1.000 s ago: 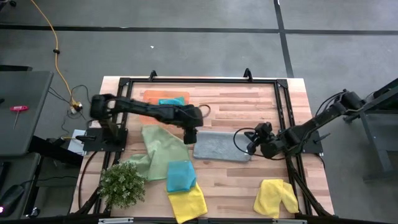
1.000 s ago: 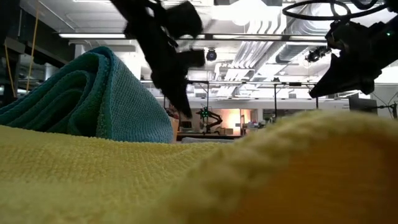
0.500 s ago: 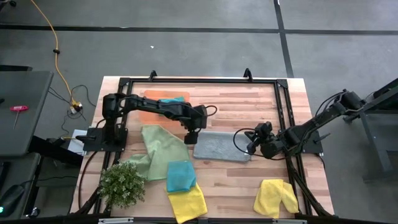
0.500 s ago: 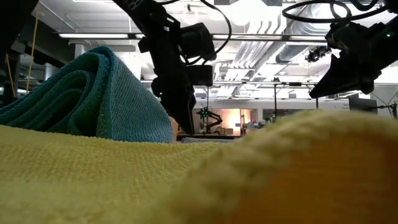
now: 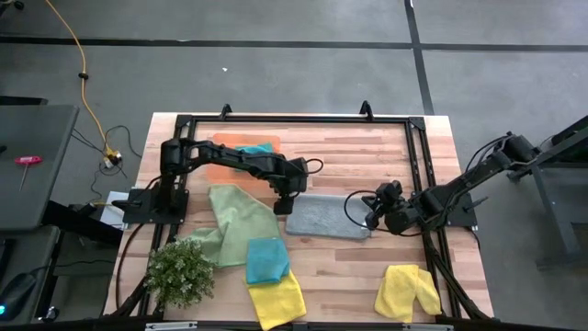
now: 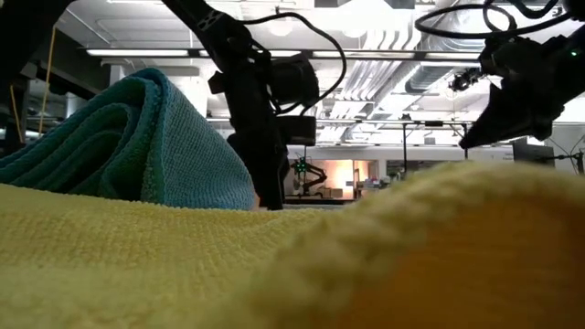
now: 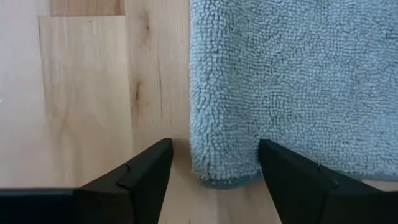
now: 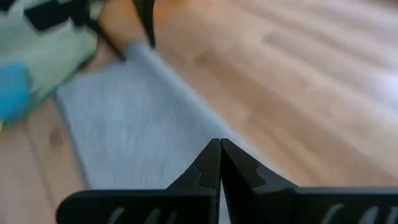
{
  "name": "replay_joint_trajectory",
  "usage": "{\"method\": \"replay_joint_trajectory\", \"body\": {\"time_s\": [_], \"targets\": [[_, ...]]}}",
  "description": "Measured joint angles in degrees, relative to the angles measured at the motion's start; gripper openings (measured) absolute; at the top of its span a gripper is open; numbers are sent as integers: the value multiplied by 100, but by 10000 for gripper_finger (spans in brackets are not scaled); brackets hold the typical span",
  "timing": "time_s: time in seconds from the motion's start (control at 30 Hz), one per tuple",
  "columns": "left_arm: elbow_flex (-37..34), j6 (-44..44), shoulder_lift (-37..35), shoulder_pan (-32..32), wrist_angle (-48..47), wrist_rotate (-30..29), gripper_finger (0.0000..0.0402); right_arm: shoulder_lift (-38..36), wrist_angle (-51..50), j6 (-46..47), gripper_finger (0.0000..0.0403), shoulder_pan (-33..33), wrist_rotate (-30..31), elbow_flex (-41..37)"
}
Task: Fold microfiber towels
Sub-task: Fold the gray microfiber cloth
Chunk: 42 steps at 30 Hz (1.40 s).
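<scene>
Grey folded microfiber towel [image 7: 292, 87] lies on my wooden counter [image 7: 87, 81]; left end effector [image 7: 211, 171] spread around its corner, right end effector [image 8: 219, 163] pressed together.

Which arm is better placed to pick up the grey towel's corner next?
Left, probably: the left gripper has open fingers straddling the grey towel corner. The right gripper, shut, sits at its far end.

Grey towel [image 5: 328, 217] mid-table. Light green towel [image 5: 237, 221] to its left. Teal-blue towel [image 5: 267, 259] near edge, overlapping yellow towel [image 5: 277, 298]. Second yellow towel [image 5: 408, 291] near right. Orange tray [image 5: 231, 144] far left, teal-blue cloth [image 5: 254, 149] on it. Green plant [image 5: 181, 272]. Pale wood table [image 5: 367, 156]. Black arms.
</scene>
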Motion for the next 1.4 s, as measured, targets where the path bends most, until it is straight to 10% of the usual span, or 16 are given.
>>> {"method": "replay_joint_trajectory", "body": {"time_s": [0.43,0.67,0.9,1.4], "targets": [[26,-2,-59,-53,-192,-227,90,-2,-1065,-950,11,-1702,-2028,4],[26,-58,-64,-76,-210,-256,42,-2,-769,-1981,125,-2553,-3331,4],[26,-161,-68,-238,-205,-309,26,-4,-563,-2650,230,-3171,-3616,-113],[30,-157,-72,-463,-167,-731,39,-2,912,-2639,221,-3526,-4210,-996]]}}
